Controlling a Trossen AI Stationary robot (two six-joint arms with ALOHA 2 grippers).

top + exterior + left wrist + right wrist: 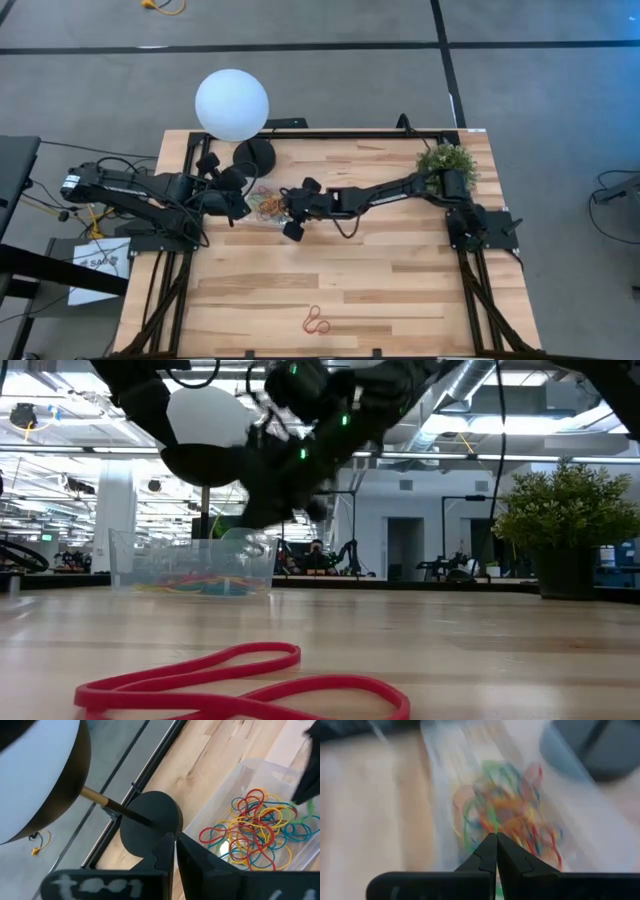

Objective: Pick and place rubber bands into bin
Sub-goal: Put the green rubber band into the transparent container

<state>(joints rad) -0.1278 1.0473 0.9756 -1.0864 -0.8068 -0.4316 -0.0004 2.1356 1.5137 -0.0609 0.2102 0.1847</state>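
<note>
Right gripper [496, 837] closed above bin [262, 207], possibly pinching a green band; left gripper [174, 840] closed, idle. Next: release, fetch red rubber bands [317, 321].

Bands sitting in the bin, both grippers at it

Right gripper [496, 840] hovering over the bands [510, 815] in the bin [268, 208]; left gripper [175, 842] sitting beside it; lamp base [150, 822] lying just beyond.

White globe lamp [232, 103] stands at the table's [400, 290] far edge, potted plant [446, 161] sits far right.
</note>
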